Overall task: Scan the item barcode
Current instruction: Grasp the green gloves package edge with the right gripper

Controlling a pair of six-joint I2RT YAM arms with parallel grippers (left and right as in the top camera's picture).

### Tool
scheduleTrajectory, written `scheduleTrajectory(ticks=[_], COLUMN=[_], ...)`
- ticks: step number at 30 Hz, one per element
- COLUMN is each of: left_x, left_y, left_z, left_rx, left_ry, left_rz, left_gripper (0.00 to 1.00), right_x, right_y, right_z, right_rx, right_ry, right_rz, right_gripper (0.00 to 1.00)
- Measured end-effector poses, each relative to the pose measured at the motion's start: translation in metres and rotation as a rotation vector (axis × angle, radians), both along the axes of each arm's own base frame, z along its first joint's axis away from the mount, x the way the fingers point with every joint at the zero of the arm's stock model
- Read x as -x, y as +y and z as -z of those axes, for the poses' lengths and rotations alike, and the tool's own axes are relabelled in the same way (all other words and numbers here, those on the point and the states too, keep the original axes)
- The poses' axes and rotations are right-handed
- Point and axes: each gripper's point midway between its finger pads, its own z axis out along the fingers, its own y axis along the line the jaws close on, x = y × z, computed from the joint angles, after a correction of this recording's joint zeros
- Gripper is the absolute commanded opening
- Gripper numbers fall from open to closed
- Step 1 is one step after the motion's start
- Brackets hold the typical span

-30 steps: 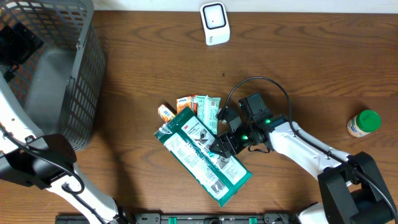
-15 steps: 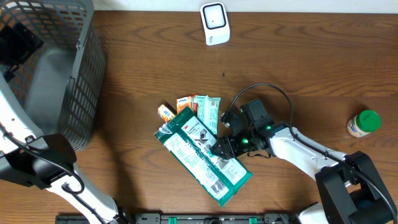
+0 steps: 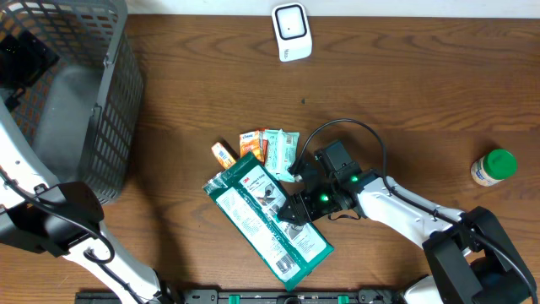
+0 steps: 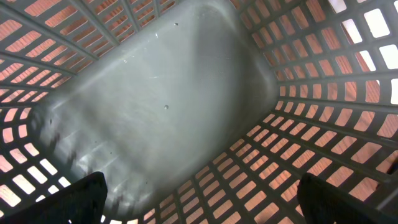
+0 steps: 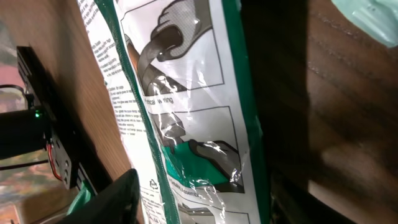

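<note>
The left fingers [image 4: 84, 198] hung wide apart inside the grey plastic mesh basket [image 3: 110, 101]. The long green-and-white plastic packet [image 3: 261, 221] lay flat on the brown wooden surface [image 3: 405, 84], with the right fingers [image 5: 112, 199] at its edge; I could not tell whether they were pinching it. A shallow bite on such slick film could have slipped, dropping it short of the small white scanner [image 3: 292, 31].

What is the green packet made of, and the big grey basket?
The green packet looks like thin, shiny plastic film: it is crinkled and glints with light. The basket is probably hard, matte grey plastic, moulded into a grid of holes with a smooth solid floor.
</note>
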Motion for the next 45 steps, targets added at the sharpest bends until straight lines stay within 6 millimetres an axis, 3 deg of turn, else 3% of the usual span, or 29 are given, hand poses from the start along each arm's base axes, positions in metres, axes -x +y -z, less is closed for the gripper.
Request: scheduleTrajectory(ticks=[4, 13, 15, 17, 25, 28, 33, 39, 40, 43, 45], left_x=[0.000, 0.000, 0.000, 0.000, 0.000, 0.000, 0.000, 0.000, 0.000, 0.000, 0.000], left_y=[0.000, 0.000, 0.000, 0.000, 0.000, 0.000, 0.000, 0.000, 0.000, 0.000, 0.000], left_z=[0.000, 0.000, 0.000, 0.000, 0.000, 0.000, 0.000, 0.000, 0.000, 0.000, 0.000], left_rx=[0.000, 0.000, 0.000, 0.000, 0.000, 0.000, 0.000, 0.000, 0.000, 0.000, 0.000], left_ry=[0.000, 0.000, 0.000, 0.000, 0.000, 0.000, 0.000, 0.000, 0.000, 0.000, 0.000], left_rz=[0.000, 0.000, 0.000, 0.000, 0.000, 0.000, 0.000, 0.000, 0.000, 0.000, 0.000], left_gripper=[0.98, 0.98, 0.98, 0.98, 0.98, 0.98, 0.98, 0.98, 0.98, 0.98, 0.98], right_x=[0.000, 0.000, 0.000, 0.000, -0.001, -0.012, -0.036, -0.060, -0.061, -0.063, -0.062], right_y=[0.000, 0.000, 0.000, 0.000, 0.000, -0.007, -0.024, -0.067, -0.074, -0.089, -0.092], right_z=[0.000, 0.000, 0.000, 0.000, -0.006, -0.019, -0.069, -0.122, -0.124, -0.119, -0.111], right_rx=[0.000, 0.000, -0.001, -0.001, -0.038, -0.095, -0.259, -0.395, -0.392, -0.352, -0.309], right_ry=[0.003, 0.007, 0.007, 0.008, 0.032, 0.034, -0.022, -0.114, -0.112, -0.092, -0.078], right_rz=[0.004, 0.007, 0.007, 0.008, 0.018, 0.058, 0.138, 0.269, 0.296, 0.360, 0.375], right_gripper=[0.44, 0.35, 0.23, 0.01, 0.01, 0.01, 0.01, 0.01, 0.06, 0.52, 0.66])
